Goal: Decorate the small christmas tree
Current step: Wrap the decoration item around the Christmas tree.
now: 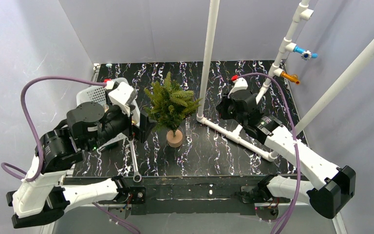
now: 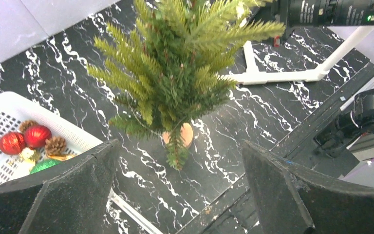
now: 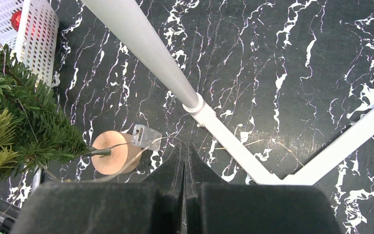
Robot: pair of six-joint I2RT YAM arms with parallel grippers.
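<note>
The small christmas tree stands upright on its round wooden base near the middle of the black marbled worktop. The left gripper hovers just left of the tree, its jaws wide open and holding nothing, and a white basket with red balls sits further left. The right gripper is right of the tree, beyond a white pipe, its jaws pressed shut.

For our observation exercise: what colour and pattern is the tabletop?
The tabletop is black with white marble-like veins, clearest in the right wrist view.
</note>
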